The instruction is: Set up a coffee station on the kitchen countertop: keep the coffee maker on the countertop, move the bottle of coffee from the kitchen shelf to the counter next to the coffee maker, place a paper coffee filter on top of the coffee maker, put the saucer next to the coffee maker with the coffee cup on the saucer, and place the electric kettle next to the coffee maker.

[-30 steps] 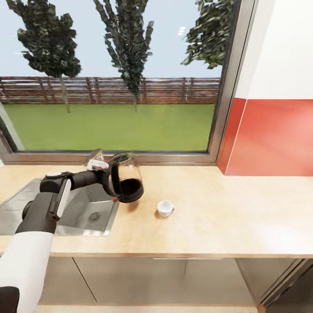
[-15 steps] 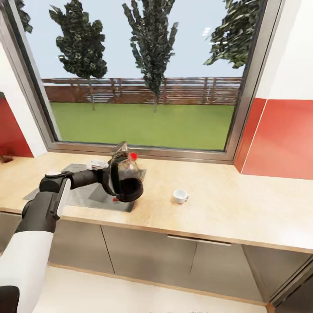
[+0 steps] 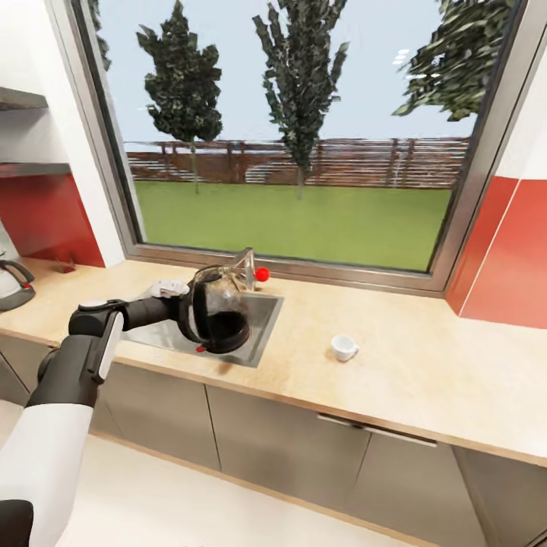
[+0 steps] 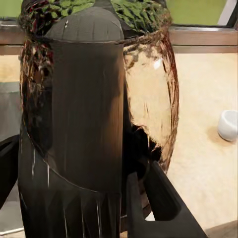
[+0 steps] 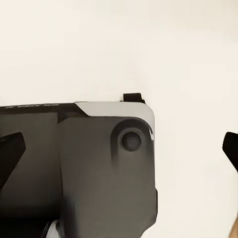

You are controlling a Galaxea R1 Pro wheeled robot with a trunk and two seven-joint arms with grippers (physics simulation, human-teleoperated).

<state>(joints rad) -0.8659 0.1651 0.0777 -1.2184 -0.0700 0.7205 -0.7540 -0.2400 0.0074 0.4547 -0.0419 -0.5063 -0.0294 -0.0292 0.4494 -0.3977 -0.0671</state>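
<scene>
My left gripper (image 3: 184, 310) is shut on the black loop handle of the electric kettle (image 3: 218, 317), which hangs tipped on its side over the front of the steel sink (image 3: 262, 332). In the left wrist view the kettle (image 4: 148, 104) is close up, with the handle between my fingers (image 4: 161, 201). The small white coffee cup (image 3: 344, 347) stands alone on the light-wood kitchen countertop (image 3: 425, 372), well to the kettle's right; it also appears as the cup (image 4: 229, 125). My right gripper (image 5: 120, 151) is open, its fingertips wide apart over a grey part of my own body.
A faucet with a red knob (image 3: 261, 274) rises behind the sink, below the big window. A glass vessel with a dark handle (image 3: 12, 285) is cut off at the counter's far left, under wall shelves (image 3: 23, 169). Dark grey cabinet fronts (image 3: 289, 448) run beneath the counter.
The whole view has shifted: the counter, sink and cup have slid right and farther off, and the left wall shelves have come in. The kettle stays held in the left gripper.
</scene>
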